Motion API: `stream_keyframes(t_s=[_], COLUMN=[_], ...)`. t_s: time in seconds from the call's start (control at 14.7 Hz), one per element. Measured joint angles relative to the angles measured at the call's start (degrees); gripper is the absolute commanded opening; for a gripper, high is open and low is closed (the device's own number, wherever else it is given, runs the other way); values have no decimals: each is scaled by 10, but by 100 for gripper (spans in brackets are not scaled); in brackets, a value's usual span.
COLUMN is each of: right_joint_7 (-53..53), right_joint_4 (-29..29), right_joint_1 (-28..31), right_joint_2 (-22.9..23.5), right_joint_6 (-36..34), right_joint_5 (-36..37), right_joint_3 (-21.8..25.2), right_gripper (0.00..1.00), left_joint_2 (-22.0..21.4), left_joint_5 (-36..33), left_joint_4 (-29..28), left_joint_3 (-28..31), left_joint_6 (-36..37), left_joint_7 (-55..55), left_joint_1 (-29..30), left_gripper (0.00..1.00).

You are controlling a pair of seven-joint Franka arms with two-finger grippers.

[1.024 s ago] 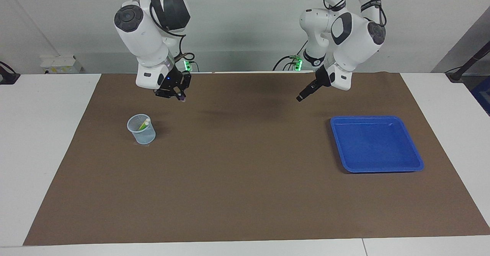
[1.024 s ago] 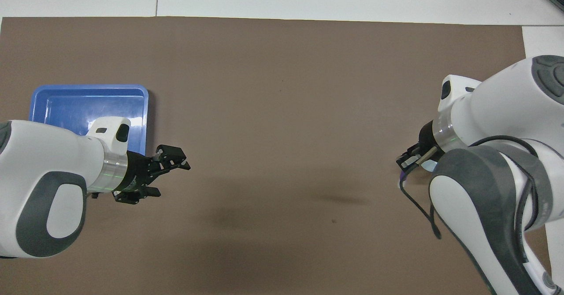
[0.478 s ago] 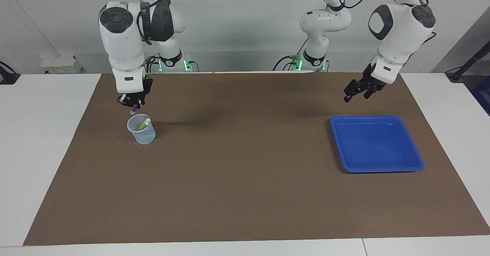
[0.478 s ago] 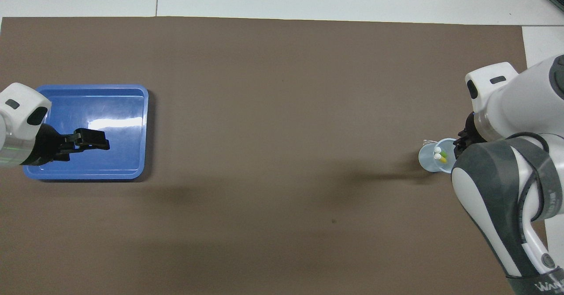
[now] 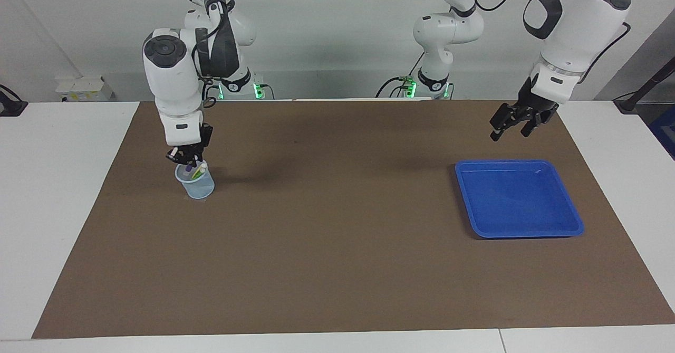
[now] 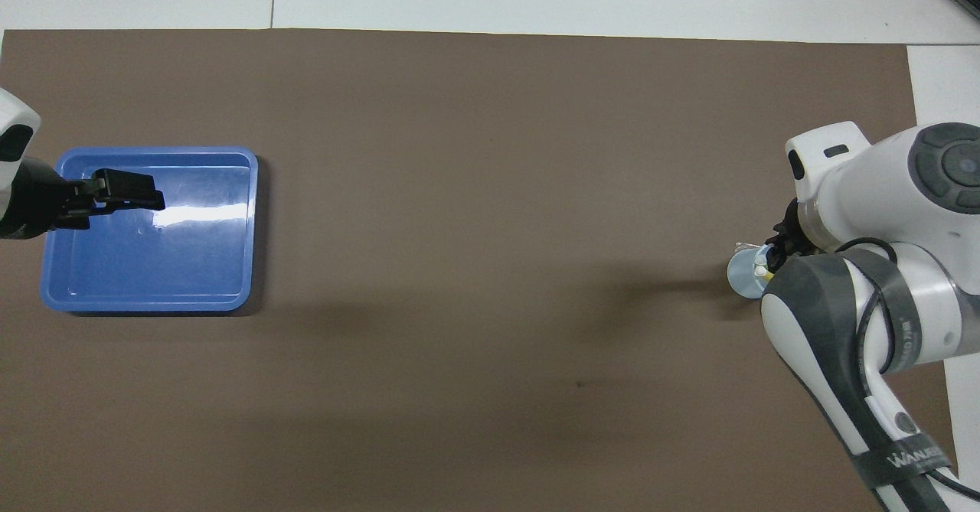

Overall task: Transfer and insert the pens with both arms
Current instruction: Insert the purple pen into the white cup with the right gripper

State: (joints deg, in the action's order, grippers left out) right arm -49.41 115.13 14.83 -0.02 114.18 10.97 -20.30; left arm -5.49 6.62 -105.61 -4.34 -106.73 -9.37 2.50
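Observation:
A clear cup (image 5: 199, 187) stands on the brown mat toward the right arm's end of the table. A green pen and a yellow pen (image 5: 200, 170) with whitish caps lean inside it. My right gripper (image 5: 185, 158) hangs just above the cup's rim, shut on the purple pen (image 5: 187, 169), whose lower end dips into the cup. In the overhead view the right arm hides most of the cup (image 6: 741, 276). My left gripper (image 5: 510, 130) is open, holds nothing and hangs over the robots' side of the blue tray (image 5: 519, 234).
The blue tray (image 6: 253, 229) lies toward the left arm's end, nothing in it. The white bases of my two arms (image 5: 443, 41), with green lights, stand at the robots' edge. The brown mat (image 5: 337, 247) covers most of the table. A white box (image 5: 82, 88) sits off the mat.
My right arm moved a short way to the cup and lowered the purple pen into it. My left arm drew back toward the tray's end, open throughout.

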Motion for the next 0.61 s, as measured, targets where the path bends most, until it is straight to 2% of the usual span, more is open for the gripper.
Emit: stream_keyframes(t_s=[0.27,0.55,0.61], right_joint_7=[0,-1,-3], right_joint_4=[36,47,51], right_joint_1=[4,8,12], right_joint_2=[5,5,5], right_joint_6=[42,57,62], right_joint_5=[0,0,0], right_joint_3=[0,0,0], right_gripper=[0,0,7], left_joint_2=[0,0,0], left_joint_5=[-8,-60,-63], left_joint_4=[49,92,102], left_joint_3=[1,0,0], left_joint_6=[46,100,112], left_joint_7=[0,1,1], left_joint_1=[0,0,0], left_gripper=[100,100,100])
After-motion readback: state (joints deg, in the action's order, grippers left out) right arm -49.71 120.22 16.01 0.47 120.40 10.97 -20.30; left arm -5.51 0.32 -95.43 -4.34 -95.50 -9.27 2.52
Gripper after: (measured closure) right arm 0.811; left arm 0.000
